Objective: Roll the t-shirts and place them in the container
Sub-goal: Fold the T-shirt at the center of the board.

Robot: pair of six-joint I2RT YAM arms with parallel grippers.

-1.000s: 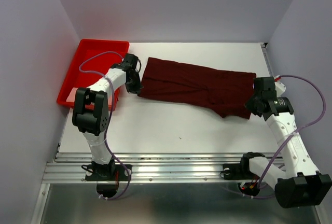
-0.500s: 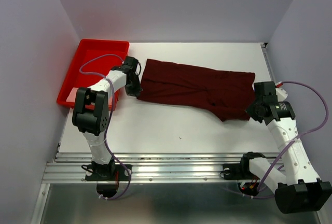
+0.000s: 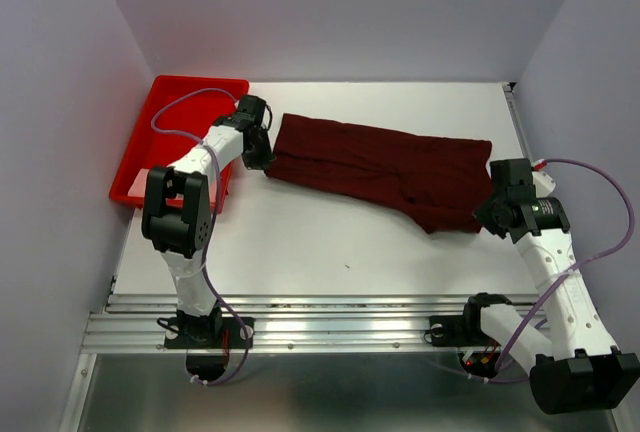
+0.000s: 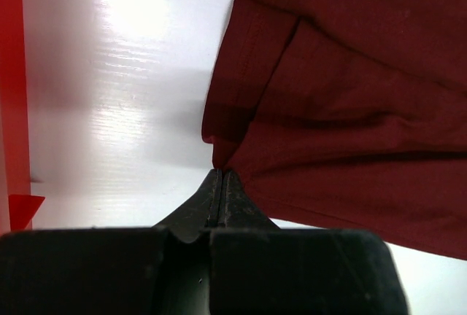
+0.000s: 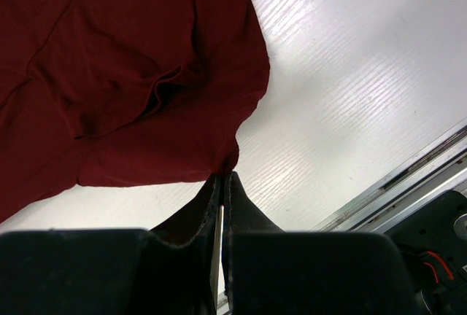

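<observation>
1. The dark maroon-red soft cloth t-shirt (image 3: pixel 380 167) lies flattened in a long folded band across the white table (image 3: pixel 330 252), slanting from the far left toward the near right
2. The left gripper (image 3: pixel 262 155) has its jaws pressed together on the shirt's left end, with a fold of cloth pinched at the tips, near the bright red rigid plastic tray (image 3: pixel 170 102)
3. The right gripper (image 3: pixel 488 214) is closed just as tightly, nipping the shirt's near right corner well above the table
</observation>
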